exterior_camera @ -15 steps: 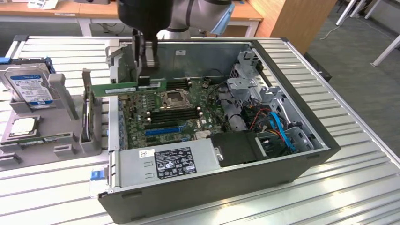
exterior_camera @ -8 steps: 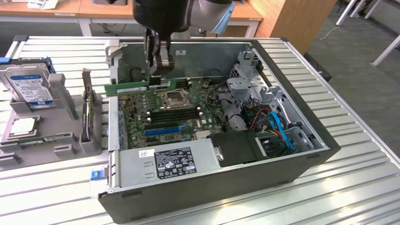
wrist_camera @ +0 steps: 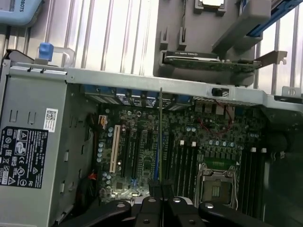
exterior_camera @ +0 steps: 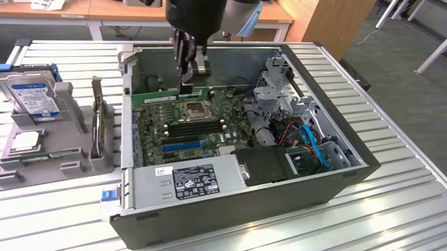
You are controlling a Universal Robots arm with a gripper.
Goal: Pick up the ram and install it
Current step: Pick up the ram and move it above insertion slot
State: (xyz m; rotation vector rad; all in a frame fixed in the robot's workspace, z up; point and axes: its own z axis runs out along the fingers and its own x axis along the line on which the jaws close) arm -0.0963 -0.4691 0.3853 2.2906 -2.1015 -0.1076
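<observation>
Notably, ram (wrist_camera: 161, 137) was pinched edge-on in gripper (wrist_camera: 161, 187) above motherboard (wrist_camera: 213, 127), seemingly unseated; alignment parallel to memory slots (wrist_camera: 184, 161) and even pressure were judged essential.

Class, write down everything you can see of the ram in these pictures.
The ram shows edge-on in the wrist view: a long, thin, straight green board that looks rigid. The pincer is shut on it, gripping both faces. It hangs above the open computer case, over the motherboard, running parallel to the long black slots. Its chips cannot be made out, and it does not touch a slot.
</observation>
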